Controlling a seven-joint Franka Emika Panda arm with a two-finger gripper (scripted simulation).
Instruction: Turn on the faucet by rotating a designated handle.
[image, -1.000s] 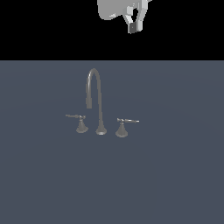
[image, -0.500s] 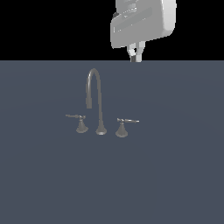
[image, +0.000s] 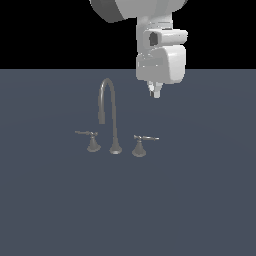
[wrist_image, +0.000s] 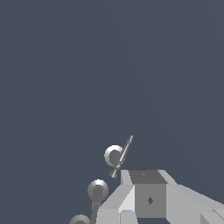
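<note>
The faucet (image: 115, 145) is small and grey, with a tall gooseneck spout (image: 106, 100) between two cone-based handles. The handle (image: 139, 148) on the exterior view's right has a thin lever ending in a pale tip (image: 155, 138). The twin handle (image: 93, 144) on the left has a darker lever. My gripper (image: 155, 92) hangs above and behind the pale-tipped handle, apart from it, fingers together and empty. In the wrist view the handle (wrist_image: 114, 155) and its lever (wrist_image: 123, 154) lie just beyond my fingertips (wrist_image: 131, 176).
The faucet stands on a flat dark blue-grey surface (image: 200, 200) that fills the lower part of the exterior view. The white arm (image: 150, 20) reaches down from above. The spout base (wrist_image: 98, 190) shows in the wrist view beside my hand.
My hand has come down steadily in the exterior view, from near the top edge to just above the faucet's height. The faucet and both levers have not moved.
</note>
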